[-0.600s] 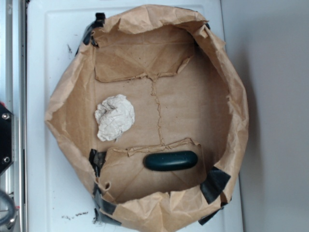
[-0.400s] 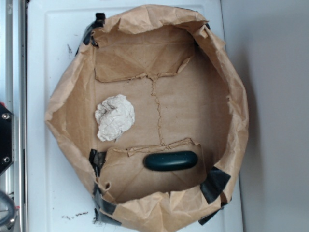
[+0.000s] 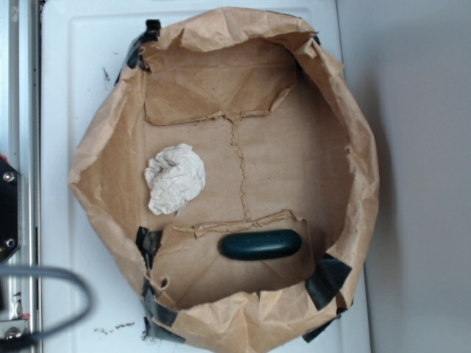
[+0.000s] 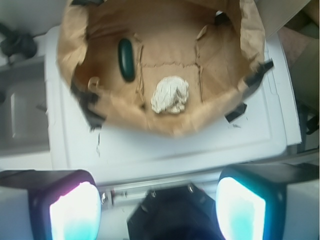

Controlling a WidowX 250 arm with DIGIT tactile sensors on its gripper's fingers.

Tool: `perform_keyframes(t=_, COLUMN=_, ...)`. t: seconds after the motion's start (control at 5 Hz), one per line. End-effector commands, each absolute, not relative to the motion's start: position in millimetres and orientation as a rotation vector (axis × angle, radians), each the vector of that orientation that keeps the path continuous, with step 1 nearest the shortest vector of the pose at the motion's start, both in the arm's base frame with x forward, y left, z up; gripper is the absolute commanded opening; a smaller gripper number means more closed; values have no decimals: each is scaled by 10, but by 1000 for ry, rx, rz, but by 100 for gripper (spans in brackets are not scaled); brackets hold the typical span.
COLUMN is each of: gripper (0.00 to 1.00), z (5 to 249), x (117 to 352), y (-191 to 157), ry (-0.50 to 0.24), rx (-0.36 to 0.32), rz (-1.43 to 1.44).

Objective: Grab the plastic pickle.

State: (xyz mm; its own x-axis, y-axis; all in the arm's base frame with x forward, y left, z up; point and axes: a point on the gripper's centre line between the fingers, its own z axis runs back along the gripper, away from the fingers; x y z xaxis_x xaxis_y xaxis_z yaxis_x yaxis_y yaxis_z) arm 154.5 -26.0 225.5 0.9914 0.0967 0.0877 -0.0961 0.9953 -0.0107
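Note:
The plastic pickle (image 3: 260, 244), dark green and glossy, lies flat inside a brown paper bag tray (image 3: 353, 147), near its lower wall. In the wrist view the pickle (image 4: 126, 59) sits at the upper left of the bag. A crumpled off-white paper wad (image 3: 174, 178) lies left of the bag's middle; it also shows in the wrist view (image 4: 170, 94). My gripper (image 4: 157, 207) is open and empty, well short of the bag, not yet over the white board. Its pads (image 4: 75, 212) show wide apart. In the exterior view only a blurred cable loop (image 3: 66, 294) shows at lower left.
The bag stands on a white board (image 3: 81, 73) with black tape (image 3: 327, 279) at its corners. A metal rail (image 3: 18, 88) runs down the left edge. A black mount (image 3: 7, 213) sits at the left. Grey surface lies to the right.
A blurred grey cable loop has swung into the lower left of the exterior view. The pickle and the paper wad have not moved.

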Motion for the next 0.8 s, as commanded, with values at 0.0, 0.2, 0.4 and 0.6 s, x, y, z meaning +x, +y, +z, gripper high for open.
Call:
perform_keyframes(t=0.0, gripper=100, z=2248, x=2353, y=-367, ry=-193, rx=-95, rz=-44)
perform_keyframes(t=0.2, gripper=100, z=2248, x=2353, y=-367, ry=-193, rx=-95, rz=-44)
perform_keyframes(t=0.4, gripper=100, z=2248, x=2353, y=-367, ry=-193, rx=-95, rz=-44)
perform_keyframes(t=0.6, gripper=100, z=1907, x=2665, y=-175, ry=-204, rx=-75, rz=-55)
